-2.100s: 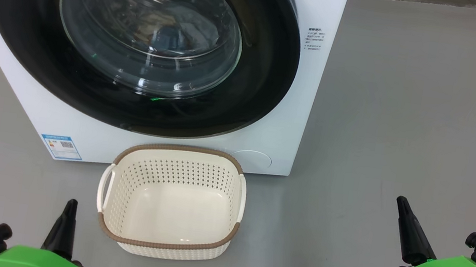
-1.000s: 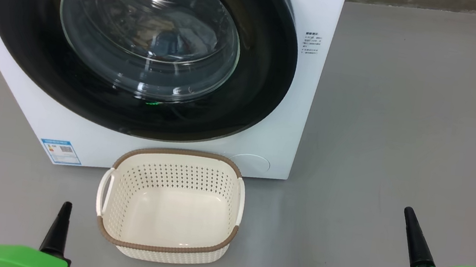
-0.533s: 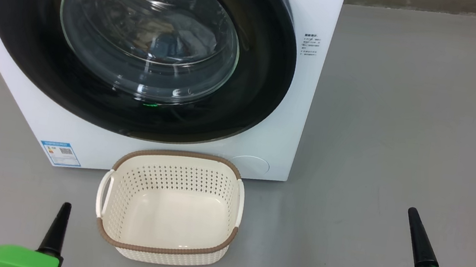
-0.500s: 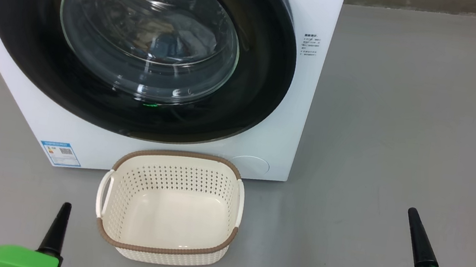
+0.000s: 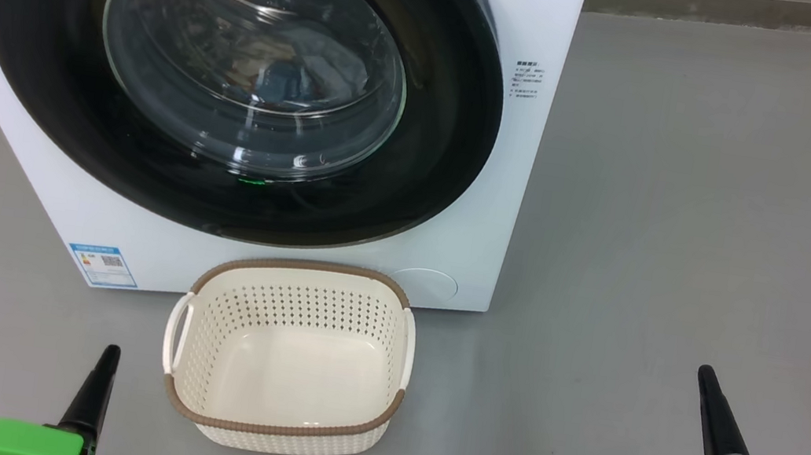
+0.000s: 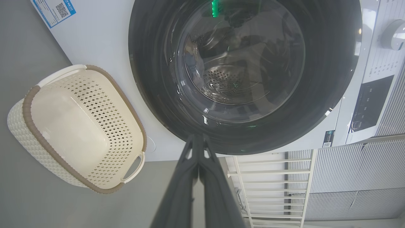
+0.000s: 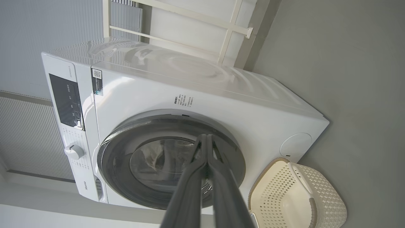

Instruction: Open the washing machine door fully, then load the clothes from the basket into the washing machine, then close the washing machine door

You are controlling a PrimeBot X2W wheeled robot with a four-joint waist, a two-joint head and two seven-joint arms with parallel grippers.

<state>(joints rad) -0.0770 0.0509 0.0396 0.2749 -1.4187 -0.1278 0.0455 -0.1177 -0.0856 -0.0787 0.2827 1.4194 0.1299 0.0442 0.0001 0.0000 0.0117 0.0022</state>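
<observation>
Evidently done: glossy black round washing machine door (image 5: 454,107) shut on big white washing machine (image 5: 545,25), pale-blue clothes (image 5: 309,63) behind its glass; cream perforated plastic basket (image 5: 305,267) therefore empty; left gripper (image 5: 104,368), right gripper (image 5: 709,385) idle, jaws together.

You have the washing machine door (image 5: 464,93) shut on the white washing machine (image 5: 510,218); clothes (image 5: 301,70) show behind its glass; the basket (image 5: 282,427) stands just before it, bare bottom showing; your left gripper (image 5: 107,360) and right gripper (image 5: 707,381), fingers together, flank it.

The washing machine (image 5: 517,196) is cropped at the head view's top; clothes (image 5: 309,67) behind the door (image 5: 454,107) look murky; the sticker (image 5: 102,265) is unreadable.
</observation>
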